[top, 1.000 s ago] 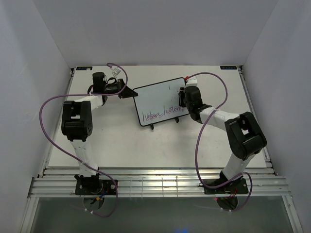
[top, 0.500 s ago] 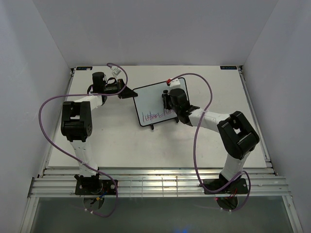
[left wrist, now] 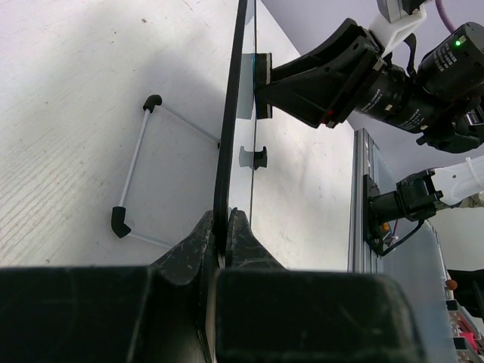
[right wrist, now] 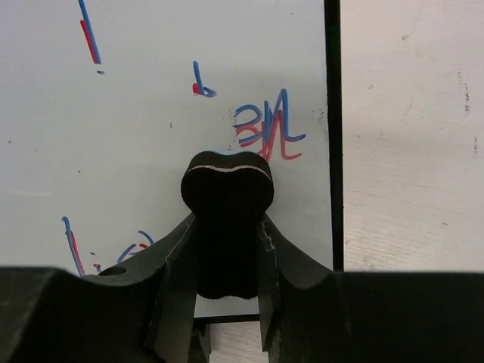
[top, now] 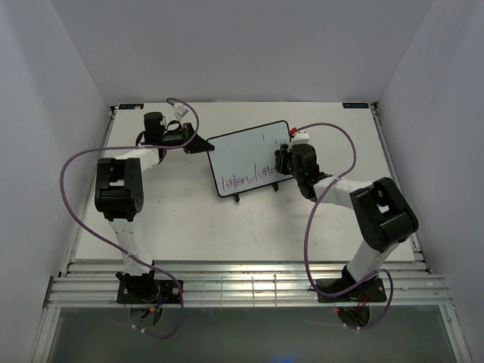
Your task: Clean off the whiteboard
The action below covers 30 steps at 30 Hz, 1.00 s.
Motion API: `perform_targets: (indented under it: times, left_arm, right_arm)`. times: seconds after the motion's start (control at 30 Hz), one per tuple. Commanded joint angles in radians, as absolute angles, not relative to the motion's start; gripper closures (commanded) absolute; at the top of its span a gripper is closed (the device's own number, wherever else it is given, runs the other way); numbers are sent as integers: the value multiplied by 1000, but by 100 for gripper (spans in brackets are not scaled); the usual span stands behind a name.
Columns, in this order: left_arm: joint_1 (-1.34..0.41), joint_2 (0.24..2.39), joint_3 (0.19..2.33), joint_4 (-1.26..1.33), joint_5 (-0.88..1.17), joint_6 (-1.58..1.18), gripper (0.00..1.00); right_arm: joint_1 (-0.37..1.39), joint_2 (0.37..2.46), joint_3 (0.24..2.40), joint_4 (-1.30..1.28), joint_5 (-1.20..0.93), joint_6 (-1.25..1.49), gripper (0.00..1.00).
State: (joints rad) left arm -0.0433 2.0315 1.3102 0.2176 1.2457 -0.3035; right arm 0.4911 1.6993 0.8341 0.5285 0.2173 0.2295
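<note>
The right gripper (top: 283, 162) is back out at the right edge of the board (top: 243, 155); half a second ago it sat over the middle of the face. The board itself has not budged.

The board stands at mid-bench, a little toward the back, tipped on its wire stand (left wrist: 132, 170), its face toward the arms. Red-and-blue writing (top: 246, 180) runs along the lower edge, and a few stray strokes sit higher up. The upper part is mostly clean.

The eraser (right wrist: 227, 189), black and bone-shaped, lies flat against the face just inside the right frame. In the right wrist view its rounded end sits directly below a cluster of red-and-blue marks (right wrist: 265, 125), very close to them but not over them. The right gripper is clamped on the eraser, one finger down each side of its narrow waist.

On the other side, the left gripper (left wrist: 221, 223) is pinched tight on the thin black frame at the left edge, with the board seen edge-on between the fingers. So the board is held from the left and pressed from the right.

The bench (top: 181, 212) around it is plain white.
</note>
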Motion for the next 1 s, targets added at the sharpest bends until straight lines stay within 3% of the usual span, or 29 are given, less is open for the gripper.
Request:
perform_targets:
  times: [0.0, 0.27, 0.67, 0.97]
  left_arm:
    - [-60, 2006, 1309, 196, 1258, -147, 100]
    - [-63, 2017, 1316, 176, 1256, -137, 100]
    - [-75, 2006, 1328, 106, 1221, -72, 100]
    - [-77, 1997, 1324, 115, 1221, -74, 100]
  right_arm:
    - [466, 1697, 830, 503, 279, 233, 92]
    - [612, 1736, 943, 506, 244, 207, 92]
    - [615, 1867, 1305, 279, 227, 134, 92]
    - [535, 1804, 1059, 373, 271, 147, 92]
